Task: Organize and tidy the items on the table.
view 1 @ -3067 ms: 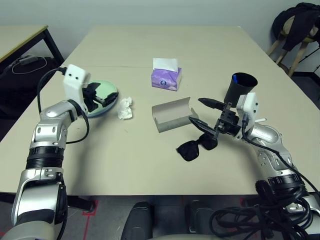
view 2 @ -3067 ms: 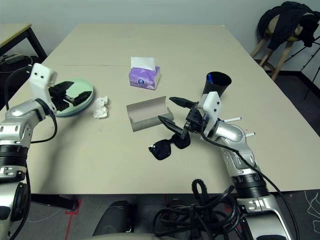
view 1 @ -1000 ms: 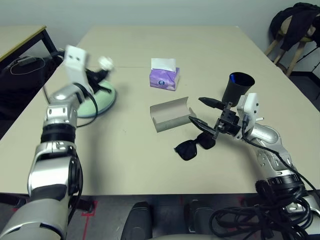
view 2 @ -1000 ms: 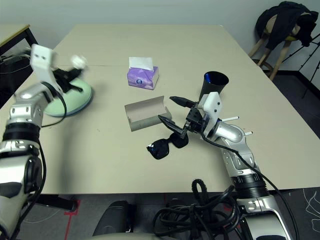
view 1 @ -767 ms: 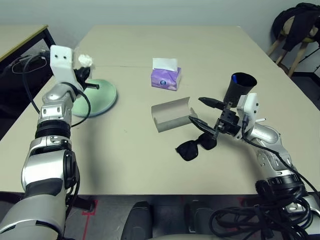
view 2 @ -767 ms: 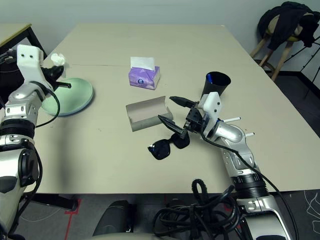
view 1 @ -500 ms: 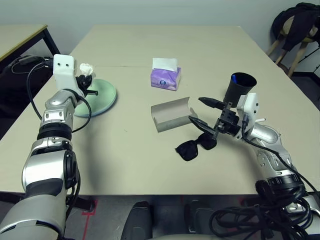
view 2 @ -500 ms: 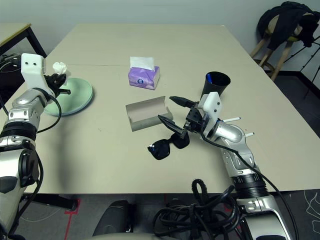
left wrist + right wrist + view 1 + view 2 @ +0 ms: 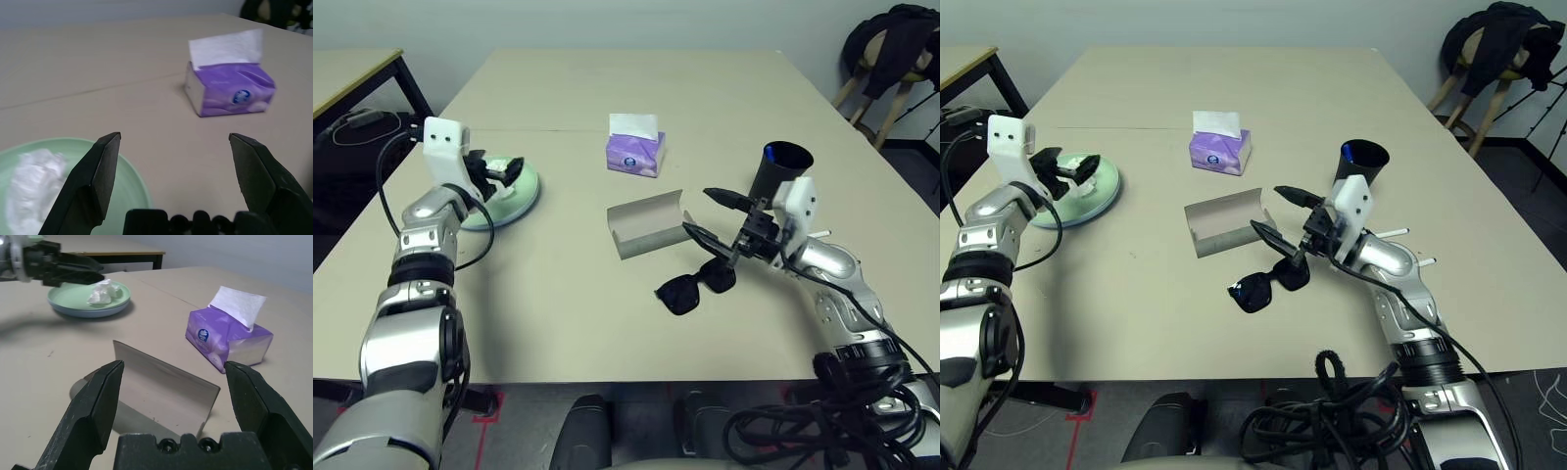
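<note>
Left eye view, reading from my left side across: my left gripper [image 9: 501, 168] hovers at the near rim of the stacked plates [image 9: 514, 199], its two black fingers spread wide with nothing between them, and the tissue wad [image 9: 103, 292] lies loose on the green plate just beside those fingers, so I judge that item is settled. Further along, at the middle of the table [image 9: 568, 313], stands the purple tissue box [image 9: 635, 149], and nearer to me the grey glasses case [image 9: 647, 226] lies open, its long axis running across the table and angled a little away toward my right. Just in front of the case, apart from it, sit the black sunglasses [image 9: 696, 286], their long axis slanting from near-left to far-right, with the far end reaching under my right gripper [image 9: 713, 217]. That gripper is also wide open and empty, its fingers pointing toward my left, across the sunglasses and at the case's right end. The black cup [image 9: 775, 171], with the blue pen [image 9: 771, 153] standing in it, sits behind my right hand. The sunglasses lie below and slightly to the near side of my right fingers, while my left arm is well apart from them, so I judge the right arm is the one placed to take them and carry them the short way to the case.
</note>
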You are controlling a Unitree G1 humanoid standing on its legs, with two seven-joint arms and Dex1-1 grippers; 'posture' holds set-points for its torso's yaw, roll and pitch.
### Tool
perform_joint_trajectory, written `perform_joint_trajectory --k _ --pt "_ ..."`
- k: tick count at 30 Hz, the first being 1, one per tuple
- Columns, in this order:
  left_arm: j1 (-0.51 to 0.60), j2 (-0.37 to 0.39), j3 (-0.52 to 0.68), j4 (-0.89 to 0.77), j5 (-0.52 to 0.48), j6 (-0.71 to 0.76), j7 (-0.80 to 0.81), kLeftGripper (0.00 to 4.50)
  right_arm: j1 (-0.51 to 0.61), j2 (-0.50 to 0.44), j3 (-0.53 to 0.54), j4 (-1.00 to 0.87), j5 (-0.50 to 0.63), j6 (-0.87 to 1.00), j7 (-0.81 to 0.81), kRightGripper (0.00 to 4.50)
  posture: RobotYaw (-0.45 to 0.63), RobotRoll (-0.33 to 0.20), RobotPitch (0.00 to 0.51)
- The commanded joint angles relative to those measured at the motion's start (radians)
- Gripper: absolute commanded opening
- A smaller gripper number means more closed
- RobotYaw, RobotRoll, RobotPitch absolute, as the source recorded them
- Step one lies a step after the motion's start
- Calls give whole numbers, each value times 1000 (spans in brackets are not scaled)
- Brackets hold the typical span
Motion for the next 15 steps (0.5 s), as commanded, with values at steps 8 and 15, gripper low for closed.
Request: perform_joint_trajectory --k 8,15 --pt "232 -29 -62 -383 -110 -53 -273 4477 -137 -60 62 -192 -75 362 -92 4500 136 0 131" --pt "332 -23 -152 -532 -118 -46 -379 4477 -137 -137 89 -322 -23 551 -22 4500 114 0 152"
